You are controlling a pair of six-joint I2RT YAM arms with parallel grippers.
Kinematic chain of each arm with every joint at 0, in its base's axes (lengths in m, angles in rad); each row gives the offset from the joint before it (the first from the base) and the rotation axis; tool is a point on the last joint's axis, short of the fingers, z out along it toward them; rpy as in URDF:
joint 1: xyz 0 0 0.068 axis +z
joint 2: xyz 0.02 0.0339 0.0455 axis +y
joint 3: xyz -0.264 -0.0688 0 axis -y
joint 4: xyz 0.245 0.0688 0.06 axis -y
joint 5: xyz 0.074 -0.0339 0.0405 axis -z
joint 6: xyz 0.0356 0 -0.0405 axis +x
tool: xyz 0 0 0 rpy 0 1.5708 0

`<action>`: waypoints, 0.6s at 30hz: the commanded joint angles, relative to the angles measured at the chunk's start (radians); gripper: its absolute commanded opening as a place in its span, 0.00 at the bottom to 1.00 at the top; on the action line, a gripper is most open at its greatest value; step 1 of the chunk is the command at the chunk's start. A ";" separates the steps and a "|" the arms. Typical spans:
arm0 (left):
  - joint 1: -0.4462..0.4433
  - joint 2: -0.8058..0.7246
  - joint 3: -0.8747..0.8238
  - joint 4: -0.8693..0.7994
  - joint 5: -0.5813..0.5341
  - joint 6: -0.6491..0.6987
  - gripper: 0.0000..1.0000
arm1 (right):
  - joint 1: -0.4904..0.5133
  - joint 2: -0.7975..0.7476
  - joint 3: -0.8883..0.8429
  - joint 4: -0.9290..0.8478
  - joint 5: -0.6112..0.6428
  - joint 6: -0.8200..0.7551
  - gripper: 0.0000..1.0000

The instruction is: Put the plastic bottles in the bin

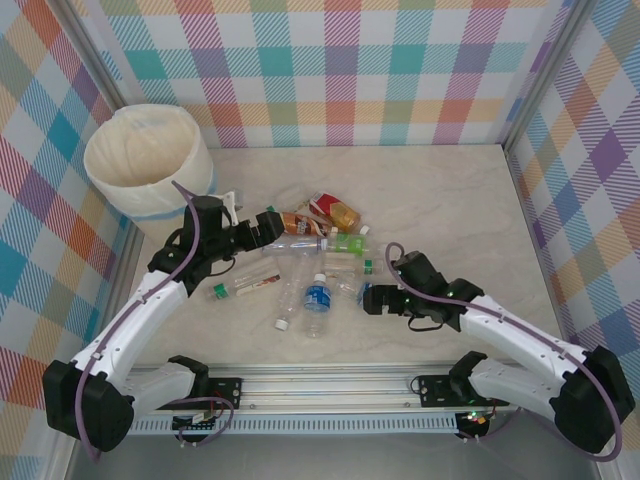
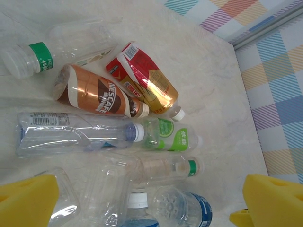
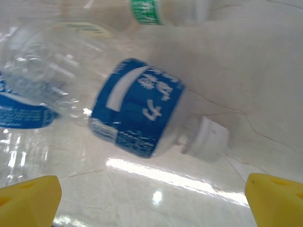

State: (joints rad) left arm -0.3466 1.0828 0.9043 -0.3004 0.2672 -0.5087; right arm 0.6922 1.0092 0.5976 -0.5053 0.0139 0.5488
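The bin (image 1: 150, 160) stands at the far left corner of the table (image 1: 450, 200), and its mouth is open upward. I cannot see its bottom from above. The plastic bottles (image 1: 310, 260) lie on their sides in a loose heap around the middle of the table, well apart from the bin.

The left pincer (image 1: 270, 225) is at the far left side of the heap. In the left wrist view its yellow fingertips (image 2: 26, 201) are wide apart at the bottom corners and they hold nothing. Beyond them lie a brown-label bottle (image 2: 99, 94) and a red-label bottle (image 2: 144, 78), touching each other. A green-label bottle (image 2: 168, 135) lies just beside the neck of the brown one. A long clear bottle (image 2: 71, 132) lies next to the brown one, on the side nearer to the camera. A bottle with a green band (image 2: 42, 54) is at the upper left.

The right pincer (image 1: 368, 297) is at the right side of the heap, low over the table. Its yellow fingertips (image 3: 28, 198) are also spread apart and empty. In front of them lies a blue-label bottle (image 3: 137, 113) with a white cap, tilted across the right wrist view. That view is blurred, so this is only probably the blue-labelled one at the near side of the heap.
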 commanded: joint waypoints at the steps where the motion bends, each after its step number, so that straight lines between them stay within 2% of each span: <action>1: -0.009 -0.006 -0.003 -0.005 -0.043 0.004 1.00 | 0.006 0.056 0.034 0.089 -0.100 -0.239 0.99; 3: -0.009 -0.009 -0.007 -0.018 -0.056 0.007 1.00 | 0.005 0.116 0.072 0.072 -0.102 -0.314 0.99; 7: -0.008 -0.025 -0.018 -0.051 -0.088 0.001 1.00 | 0.005 0.228 0.103 0.106 -0.052 -0.335 0.98; 11: -0.003 -0.043 -0.039 -0.055 -0.077 0.000 1.00 | 0.006 0.314 0.102 0.148 -0.112 -0.360 0.98; 18: 0.001 -0.043 -0.047 -0.043 -0.072 0.000 1.00 | 0.010 0.353 0.083 0.179 -0.099 -0.337 1.00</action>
State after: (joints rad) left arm -0.3462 1.0557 0.8661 -0.3405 0.1982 -0.5087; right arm 0.6956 1.3582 0.6792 -0.3656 -0.0792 0.2188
